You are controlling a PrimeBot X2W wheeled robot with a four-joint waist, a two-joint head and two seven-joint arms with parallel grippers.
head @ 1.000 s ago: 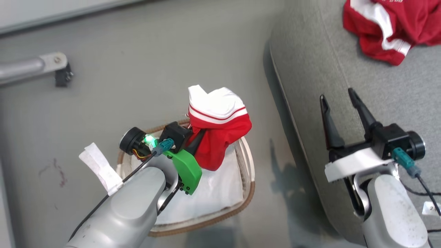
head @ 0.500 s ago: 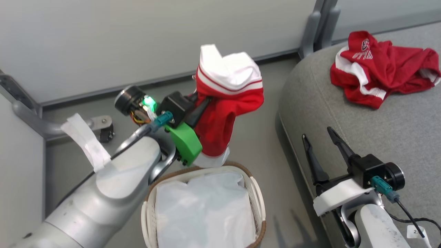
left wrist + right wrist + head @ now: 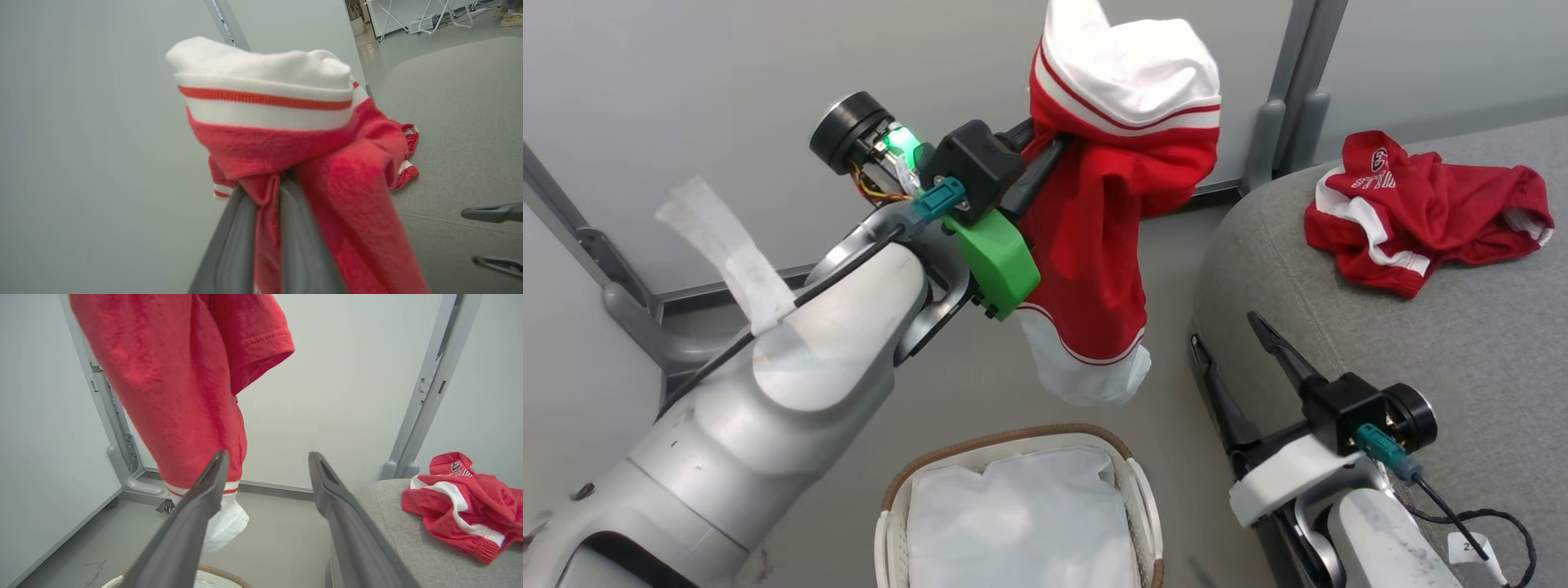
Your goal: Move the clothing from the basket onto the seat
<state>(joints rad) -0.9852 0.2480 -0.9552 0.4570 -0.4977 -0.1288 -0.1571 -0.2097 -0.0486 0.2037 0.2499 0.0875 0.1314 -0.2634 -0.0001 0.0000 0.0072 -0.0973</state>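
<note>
Two red garments with white trim are in view; the held garment hangs in the air from the left gripper, and the other garment lies crumpled on the seat, toward its far side, with white lettering showing on its top fold. The left gripper's fingers are closed tight on a bunched red fold of the held garment, with only cloth between them; a white band with a thin red stripe flops over the fingertips; the rest of the fabric drops to a white hem that dangles higher than the basket, not touching it, near its far rim. The basket sits on the floor at the bottom of the head view, near the left of the seat's rounded corner; the white liner lies inside it. The right gripper is low beside the seat's near edge, its two fingers spread well apart and holding nothing; in the right wrist view the held garment hangs beyond its left finger, and the other garment rests on the seat to the right. A pale wall and a grey post stand behind.
</note>
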